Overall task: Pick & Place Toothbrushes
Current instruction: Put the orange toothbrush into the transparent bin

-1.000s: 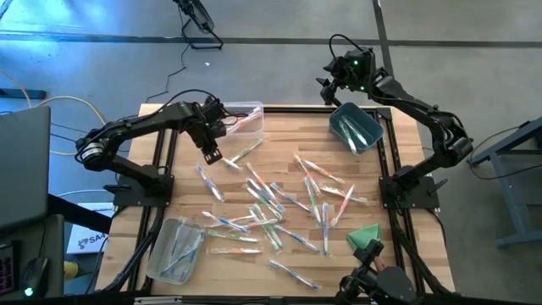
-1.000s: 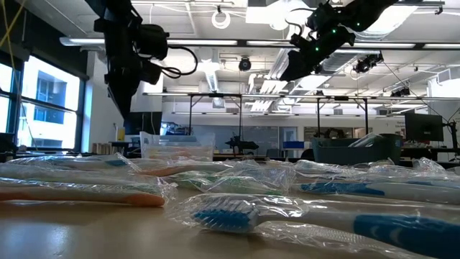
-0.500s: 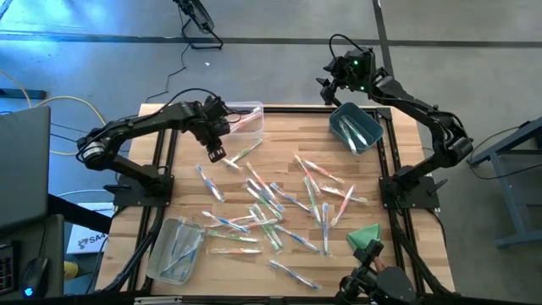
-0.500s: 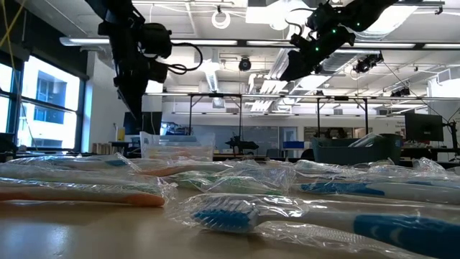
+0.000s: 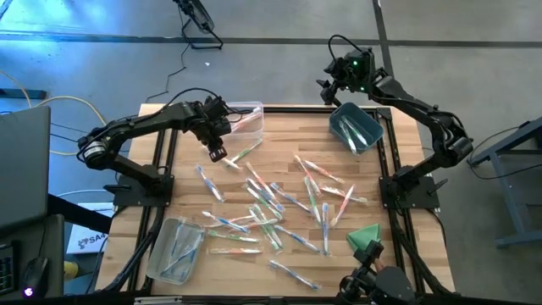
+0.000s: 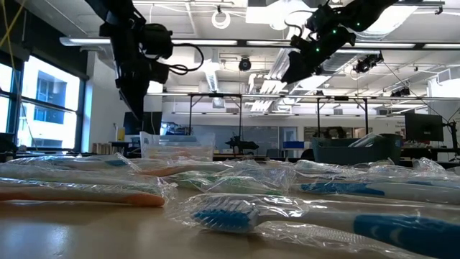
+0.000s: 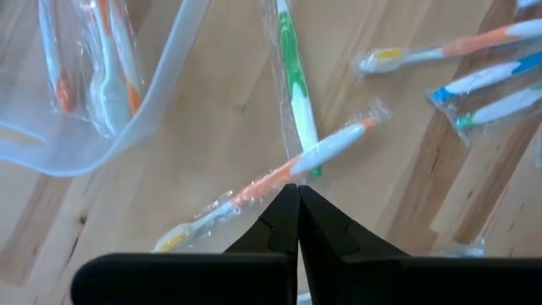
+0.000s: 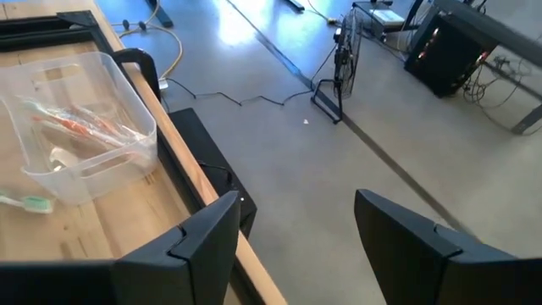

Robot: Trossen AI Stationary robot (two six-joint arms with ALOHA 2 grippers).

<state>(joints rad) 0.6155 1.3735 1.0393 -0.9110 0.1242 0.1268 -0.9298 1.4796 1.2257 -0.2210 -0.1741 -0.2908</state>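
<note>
Toothbrush (image 7: 292,163) just ahead of closed left tool (image 7: 298,196)

Both arms are dark, slim and jointed. The left pincer (image 5: 217,153) has a white patch at its tip. The right arm's wrist (image 5: 356,68) shows green lights and a looping black cable.

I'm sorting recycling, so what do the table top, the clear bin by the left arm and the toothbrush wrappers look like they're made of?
Table top: pale wood planks with visible grain.
Clear bin: probably translucent, frosted-looking plastic; its contents show through.
Toothbrush wrappers: thin clear plastic film, crinkled and glossy.
</note>
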